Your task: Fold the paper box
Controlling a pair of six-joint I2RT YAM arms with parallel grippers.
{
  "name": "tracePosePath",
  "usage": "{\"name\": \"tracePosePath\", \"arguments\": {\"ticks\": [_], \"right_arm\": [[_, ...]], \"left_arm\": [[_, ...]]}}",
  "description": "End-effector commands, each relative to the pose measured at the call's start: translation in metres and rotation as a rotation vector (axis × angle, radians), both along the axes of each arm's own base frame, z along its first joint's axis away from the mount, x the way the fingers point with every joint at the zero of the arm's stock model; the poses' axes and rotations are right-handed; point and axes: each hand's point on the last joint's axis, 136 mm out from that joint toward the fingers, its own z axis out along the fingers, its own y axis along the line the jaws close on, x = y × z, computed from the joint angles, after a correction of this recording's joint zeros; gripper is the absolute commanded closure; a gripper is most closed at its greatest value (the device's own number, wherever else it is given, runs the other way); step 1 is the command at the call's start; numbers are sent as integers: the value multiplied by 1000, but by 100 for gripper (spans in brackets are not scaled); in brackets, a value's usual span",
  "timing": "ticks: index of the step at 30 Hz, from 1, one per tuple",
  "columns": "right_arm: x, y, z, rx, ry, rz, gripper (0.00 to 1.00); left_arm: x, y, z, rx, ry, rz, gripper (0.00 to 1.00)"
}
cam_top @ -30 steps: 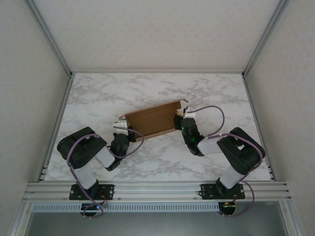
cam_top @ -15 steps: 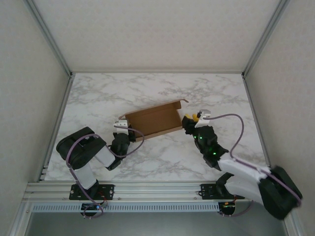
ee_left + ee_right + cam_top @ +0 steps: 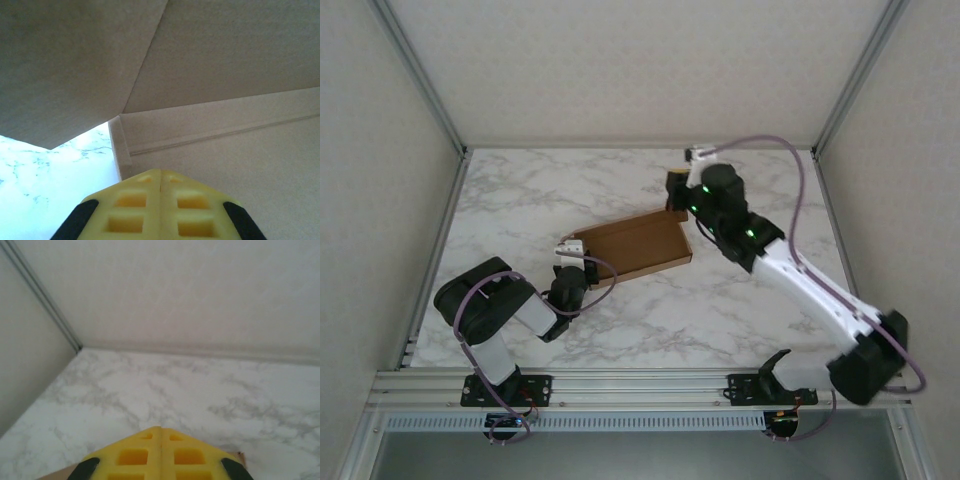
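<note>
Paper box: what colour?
Plain brown, unprinted. The paper box shows best in the top external view.

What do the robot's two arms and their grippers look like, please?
The left arm and right arm have black joints, white links and purple cables; green lights glow on the right one. The left gripper and right gripper have yellow fingers with square recesses.

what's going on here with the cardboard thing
Two robot arms are working on a brown paper box lying on a marble table. The left gripper, shut, sits at the box's left end. The right gripper, also shut, is stretched out near the box's far right corner, holding nothing.
</note>
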Motion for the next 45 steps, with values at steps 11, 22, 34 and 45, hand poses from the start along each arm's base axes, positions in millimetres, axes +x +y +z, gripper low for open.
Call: {"name": "tracePosePath", "arguments": {"ticks": [11,22,34,45], "right_arm": [[20,28,-132,-180,403,-13,100],[17,20,-141,-181,413,-50,100],[22,24,-140,-192,411,-50,100],[20,22,-140,-200,416,-47,98]], "left_arm": [[-5,-21,13,-53,7,-112,76],[-32,-41,39,-138,38,-228,50],[-62,-39,46,-217,139,-278,47],[-95,-45,79,-286,256,-381,52]]}}
